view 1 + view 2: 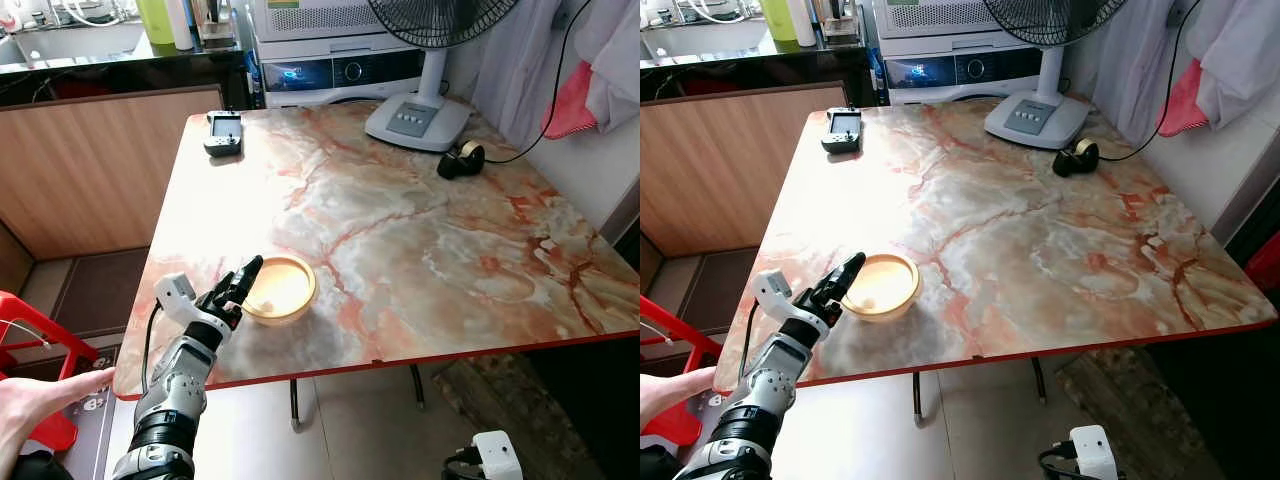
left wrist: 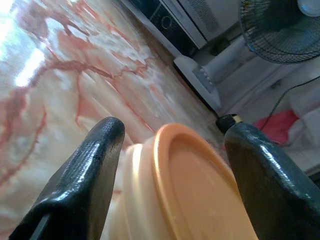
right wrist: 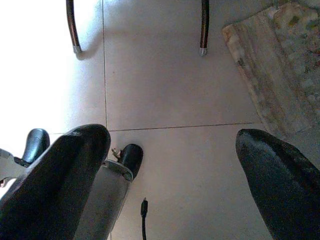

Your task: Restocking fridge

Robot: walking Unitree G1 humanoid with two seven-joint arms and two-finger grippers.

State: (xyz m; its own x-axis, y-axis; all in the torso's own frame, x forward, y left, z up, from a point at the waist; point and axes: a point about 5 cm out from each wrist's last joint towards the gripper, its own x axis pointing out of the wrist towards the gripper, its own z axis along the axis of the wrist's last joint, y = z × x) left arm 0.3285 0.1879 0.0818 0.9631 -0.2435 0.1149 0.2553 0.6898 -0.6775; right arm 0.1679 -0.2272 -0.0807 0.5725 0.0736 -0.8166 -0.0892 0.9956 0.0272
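While left claw (image 1: 240,283) reaches at near-left part of marbled pink-and-white surface (image 1: 420,240), task looks only at its start. Round shallow orange plastic container (image 1: 279,289) sits there, its rim between two black fingers (image 2: 85,175), which stand wide, not closed on it. Grasp not yet made; lifting, carrying to fridge and placing all left, as I judge. Right claw (image 3: 170,185) hangs over tiled floor (image 3: 165,85), fingers wide, holding nothing. Person's hand (image 1: 40,405) near surface's corner.
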